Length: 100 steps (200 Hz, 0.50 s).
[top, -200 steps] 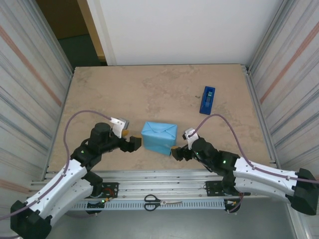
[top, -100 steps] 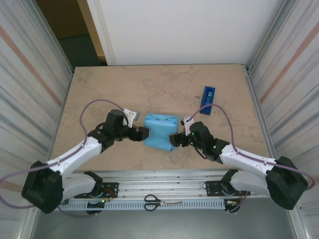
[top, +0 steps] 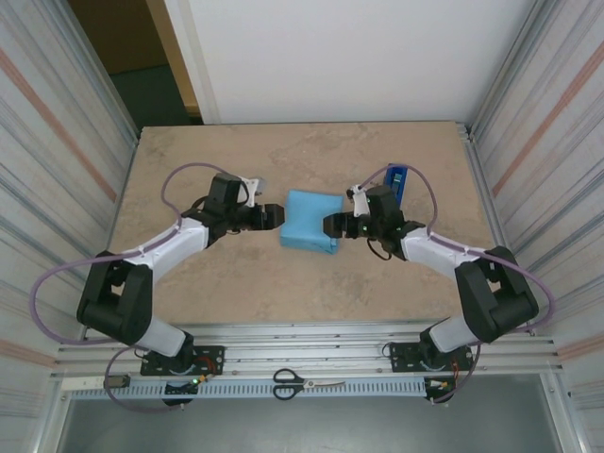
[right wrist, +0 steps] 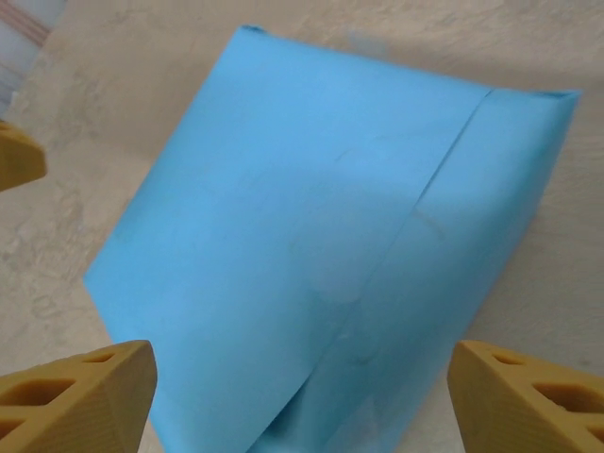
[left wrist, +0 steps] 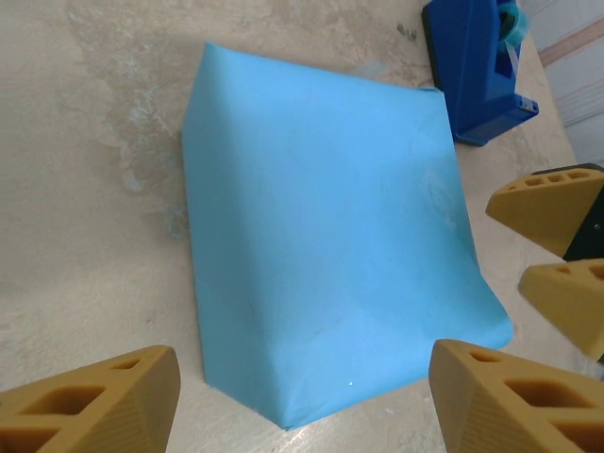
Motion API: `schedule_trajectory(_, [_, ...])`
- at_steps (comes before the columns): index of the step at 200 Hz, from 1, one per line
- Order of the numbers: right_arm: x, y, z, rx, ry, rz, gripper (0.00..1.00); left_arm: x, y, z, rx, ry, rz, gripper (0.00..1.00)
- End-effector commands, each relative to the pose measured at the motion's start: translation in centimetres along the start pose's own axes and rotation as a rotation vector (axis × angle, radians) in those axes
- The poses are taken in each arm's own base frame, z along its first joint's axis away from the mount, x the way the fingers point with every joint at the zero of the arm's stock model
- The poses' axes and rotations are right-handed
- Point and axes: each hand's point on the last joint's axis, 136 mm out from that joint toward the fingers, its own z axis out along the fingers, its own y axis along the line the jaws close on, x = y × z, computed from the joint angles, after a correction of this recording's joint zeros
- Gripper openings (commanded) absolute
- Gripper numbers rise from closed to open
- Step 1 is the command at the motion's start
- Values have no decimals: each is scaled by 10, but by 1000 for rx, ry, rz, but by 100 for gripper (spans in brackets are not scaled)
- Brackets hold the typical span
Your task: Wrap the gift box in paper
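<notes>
- Nearest me, a pair of black-handled scissors (top: 307, 382) lies on the metal rail in front of the arm bases.
- From those bases both arms reach forward and swing inward. Their forearms run low over the tan surface (top: 236, 156) and point at each other.
- The left hand (top: 274, 215) comes in level from the left, with its tip right at the left end of the parcel.
- Through its wrist camera the tan fingers (left wrist: 104, 401) stand wide apart, with the near corner of the parcel between them. I can't tell whether either pad touches the wrapping.
- The right hand (top: 332, 225) mirrors it from the other side, level and aimed at the parcel's right end.
- Its fingers (right wrist: 80, 392) are also spread wide and straddle that end of the parcel. The parcel reaches right up to one of them, but I can't tell whether they touch.
- Between the two hands, near the middle of the surface, the paper (top: 310, 222) is folded right round the gift box, sky-blue face outward. The parcel lies flat, a little askew to the surface's edges.
- An overlapped seam runs across the top face, seen from the right wrist.
- Just beyond the right wrist stands the dark-blue tape dispenser (left wrist: 477, 75), near the parcel's far right corner but apart from it.
</notes>
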Motion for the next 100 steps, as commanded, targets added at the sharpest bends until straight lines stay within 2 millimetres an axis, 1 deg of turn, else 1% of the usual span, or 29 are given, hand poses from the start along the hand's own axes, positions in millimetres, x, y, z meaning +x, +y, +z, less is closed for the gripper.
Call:
schedule_trajectory(1, [-27, -6, -32, 112, -84, -55, 84, -8, 18, -32, -55, -72, -31, 71])
schedule_trajectory(10, [-34, -18, -52, 214, -148, -92, 87, -10, 34, -48, -112, -121, -38, 74])
schedule_trajectory(18, [-39, -34, -70, 324, -200, -110, 89, -12, 51, -62, -174, -164, -49, 77])
schedule_trajectory(29, [-44, -69, -104, 535, -282, -100, 91, -12, 78, -83, -281, -220, -68, 82])
schedule_trajectory(40, [-42, -99, -132, 669, -331, -77, 93, -12, 104, -102, -384, -270, -72, 85])
schedule_trajectory(54, [-35, -132, -156, 775, -381, -31, 93, -12, 134, -127, -527, -333, -92, 88])
schedule_trajectory(56, [-33, -140, -161, 798, -391, -15, 93, -12, 137, -130, -545, -340, -90, 89])
schedule_trajectory(72, [-24, -167, -174, 832, -410, 46, 94, -10, 165, -150, -713, -377, -60, 91])
schedule_trajectory(81, [-17, -180, -175, 835, -413, 60, 94, -9, 176, -153, -778, -382, -16, 92])
schedule_trajectory(90, [-9, -193, -173, 833, -422, 78, 94, -7, 183, -154, -816, -381, 14, 92])
schedule_trajectory(100, [-7, -203, -171, 826, -450, 87, 94, -5, 192, -152, -852, -382, 39, 93])
